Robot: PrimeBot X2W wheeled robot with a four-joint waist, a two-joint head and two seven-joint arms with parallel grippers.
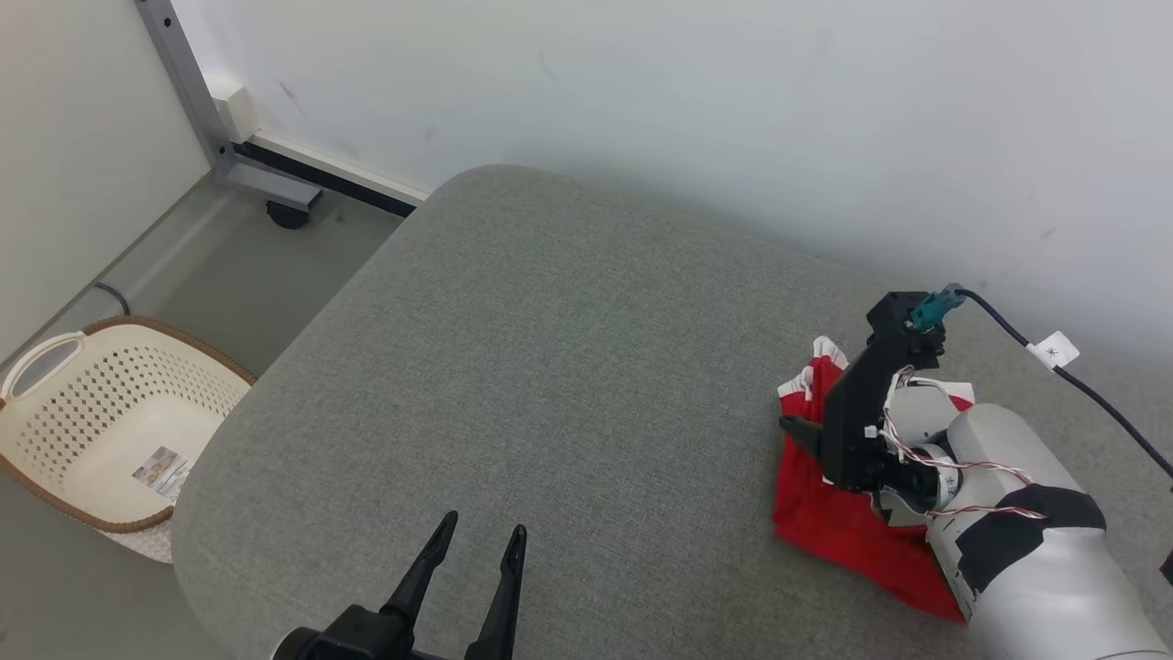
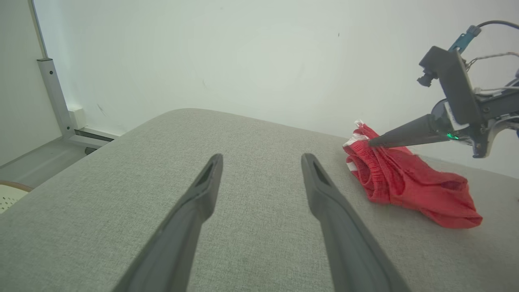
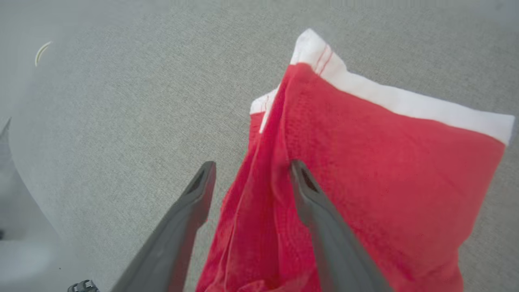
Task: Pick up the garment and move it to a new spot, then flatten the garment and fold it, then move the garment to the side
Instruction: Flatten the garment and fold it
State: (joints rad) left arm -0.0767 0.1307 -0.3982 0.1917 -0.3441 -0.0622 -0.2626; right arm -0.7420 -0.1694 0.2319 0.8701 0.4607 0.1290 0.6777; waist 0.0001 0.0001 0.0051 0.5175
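Note:
The garment (image 1: 825, 522) is red with white trim and lies loosely folded on the right part of the grey cushioned surface (image 1: 550, 367). My right gripper (image 1: 797, 429) reaches down onto its left edge. In the right wrist view the right gripper (image 3: 252, 164) stands open, and a raised fold of the garment (image 3: 385, 162) runs between its fingers. The left wrist view shows the garment (image 2: 405, 182) loosely folded with the right gripper (image 2: 371, 142) touching its white-trimmed end. My left gripper (image 1: 484, 524) is open over bare cushion near the front edge, well left of the garment, nothing between its fingers (image 2: 324, 190).
A cream plastic basket (image 1: 55, 431) stands on the floor at the far left, below the cushion's edge. A metal frame leg with a caster (image 1: 275, 197) stands by the white wall behind. A dark cable (image 1: 1081, 385) trails from my right wrist.

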